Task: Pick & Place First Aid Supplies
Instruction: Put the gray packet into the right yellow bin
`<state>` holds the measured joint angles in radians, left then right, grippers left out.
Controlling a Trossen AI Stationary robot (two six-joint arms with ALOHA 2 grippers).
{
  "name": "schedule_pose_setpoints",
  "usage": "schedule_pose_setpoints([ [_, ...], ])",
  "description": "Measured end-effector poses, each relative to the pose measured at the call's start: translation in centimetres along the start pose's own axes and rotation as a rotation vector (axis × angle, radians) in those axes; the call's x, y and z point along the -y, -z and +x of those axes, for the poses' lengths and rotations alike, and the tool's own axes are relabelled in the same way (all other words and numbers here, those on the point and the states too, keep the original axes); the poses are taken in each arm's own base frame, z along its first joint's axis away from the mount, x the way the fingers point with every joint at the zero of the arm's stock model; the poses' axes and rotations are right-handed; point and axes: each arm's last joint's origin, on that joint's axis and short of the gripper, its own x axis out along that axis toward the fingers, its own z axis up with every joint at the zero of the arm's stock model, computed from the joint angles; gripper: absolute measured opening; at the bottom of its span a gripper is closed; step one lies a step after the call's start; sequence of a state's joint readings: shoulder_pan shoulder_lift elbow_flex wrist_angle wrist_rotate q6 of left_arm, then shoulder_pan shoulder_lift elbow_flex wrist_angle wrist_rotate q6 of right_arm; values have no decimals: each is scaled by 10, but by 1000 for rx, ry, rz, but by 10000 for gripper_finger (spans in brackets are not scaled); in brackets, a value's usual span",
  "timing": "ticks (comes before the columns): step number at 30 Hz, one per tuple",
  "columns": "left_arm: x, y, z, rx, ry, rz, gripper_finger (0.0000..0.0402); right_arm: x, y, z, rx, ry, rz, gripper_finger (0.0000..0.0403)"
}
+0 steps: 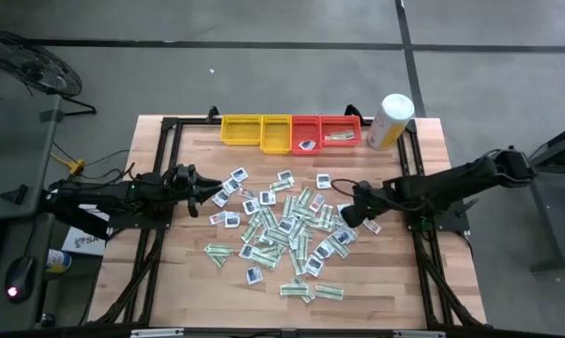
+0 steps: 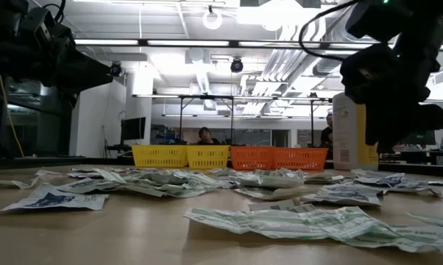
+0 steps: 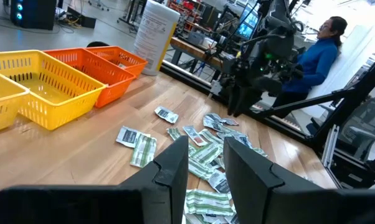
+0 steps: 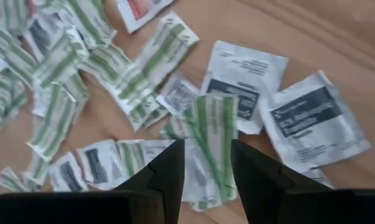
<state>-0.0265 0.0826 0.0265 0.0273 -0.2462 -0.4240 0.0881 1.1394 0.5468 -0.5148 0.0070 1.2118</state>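
The first aid supplies lie flat and scattered in a loose heap in the middle of the table: narrow white-and-green strips and small white squares with dark centres. My right gripper hangs open just above the heap's right side. In the right wrist view its fingers stand on either side of a white-and-green strip without touching it. My left gripper is open too, hovering left of the heap, fingers pointing across the table.
Two yellow trays and two red trays line the far edge, and the red ones hold a few packets. A tall white-and-yellow canister stands right of them. A person in blue sits beyond the table.
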Motion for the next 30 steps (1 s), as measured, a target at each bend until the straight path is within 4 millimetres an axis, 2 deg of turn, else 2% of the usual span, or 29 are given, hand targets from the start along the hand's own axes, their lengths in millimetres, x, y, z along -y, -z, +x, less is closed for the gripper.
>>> schedule_pose_setpoints([
  [9, 0, 0, 0, 0, 0, 0, 101, 4, -20, -22, -73, 136, -273, 123],
  [13, 0, 0, 0, 0, 0, 0, 101, 7, -22, -26, -80, 197, -411, 123],
  [22, 0, 0, 0, 0, 0, 0, 101, 11, -24, -10, -117, 333, -628, 123],
  [30, 0, 0, 0, 0, 0, 0, 101, 11, -23, 5, -205, 352, -593, 123],
])
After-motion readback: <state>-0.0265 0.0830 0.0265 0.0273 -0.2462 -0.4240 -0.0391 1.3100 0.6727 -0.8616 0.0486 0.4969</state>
